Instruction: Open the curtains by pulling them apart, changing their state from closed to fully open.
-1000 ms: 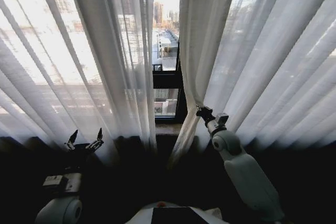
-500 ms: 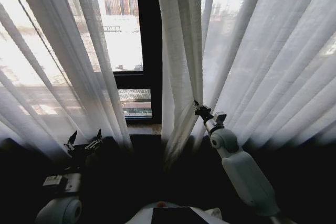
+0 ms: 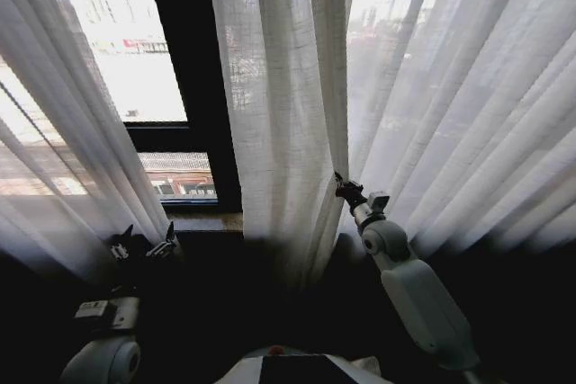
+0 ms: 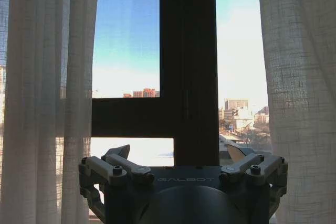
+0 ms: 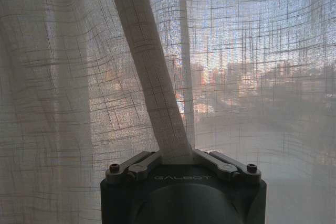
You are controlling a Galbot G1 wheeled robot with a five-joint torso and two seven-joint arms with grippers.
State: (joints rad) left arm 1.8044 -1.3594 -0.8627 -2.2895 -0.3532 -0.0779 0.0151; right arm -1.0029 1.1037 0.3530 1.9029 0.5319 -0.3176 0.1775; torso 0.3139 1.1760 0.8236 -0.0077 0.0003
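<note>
Head view: curtains hang as two sheer white panels, one bunched at far left, the other from centre to the right edge, with dark window frame and bare glass exposed between them. Parted, not fully open. Fabric judged very light, soft, limp; pleats gather readily and will slide through a loose pinch, so hold wants a folded bundle, not a single layer. Weave looks open and could snag on fingertips. Right tool is closed on a gathered pleat well in from the right panel's inner edge; right wrist view shows that fold drawn taut into the pinched fingers. Left tool sits low beside the left panel's hem, fingers spread, gripping nothing; left wrist view looks through the gap at frame and sky.
</note>
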